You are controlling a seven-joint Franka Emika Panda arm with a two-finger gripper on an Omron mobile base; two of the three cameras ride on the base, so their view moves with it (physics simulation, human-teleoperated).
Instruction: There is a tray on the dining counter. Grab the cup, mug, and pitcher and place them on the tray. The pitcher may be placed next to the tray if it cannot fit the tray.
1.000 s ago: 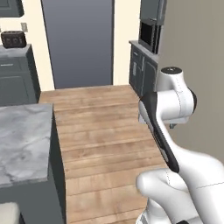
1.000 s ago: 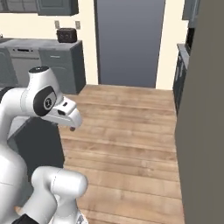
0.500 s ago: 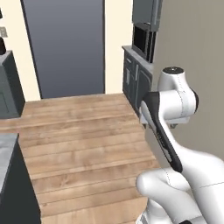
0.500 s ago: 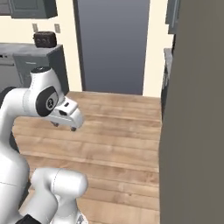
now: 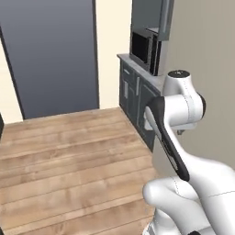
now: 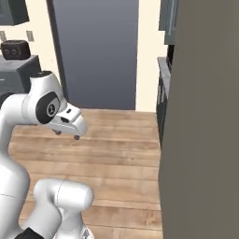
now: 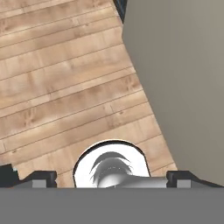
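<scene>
Wood planking, light brown, makes up the floor (image 5: 69,156) under the robot. Read the scene from near to far as follows.

1. Gripper (image 7: 111,178): in the hand view it looks down on the floor. Its fingers (image 7: 41,177) stand wide apart at the bottom edge, one toward 7 o'clock and one toward 5 o'clock. You see a white part of the robot itself between them.
2. Arm (image 5: 176,105): in the left base view it is folded at 3 o'clock, with the elbow high. In the right base view it rises at 9 o'clock, and the hand is tilted down toward the floor.
3. Tall panel (image 6: 205,116): this flat grey-brown surface stands just beside the arm. It takes up the 3 o'clock side of the right base view and the 2 o'clock part of the hand view, and it meets the floor along a straight edge.
4. Bench (image 5: 137,66): beyond the panel, at 1 o'clock in the left base view, a pale top lies on dark grey cabinets (image 5: 131,92). A dark microwave (image 5: 142,46) stands on it, below a grey upper cabinet (image 5: 147,13).
5. Door (image 5: 50,55): this large dark grey-blue panel closes the far end of the floor at 11 o'clock. A cream wall (image 5: 112,46) adjoins it.
6. Toaster (image 6: 15,49): in the right base view this dark unit sits on a second grey bench (image 6: 18,70) at 10 o'clock.

Task items: from these views you cannot tell where the tray, cup, mug and pitcher stand.
</scene>
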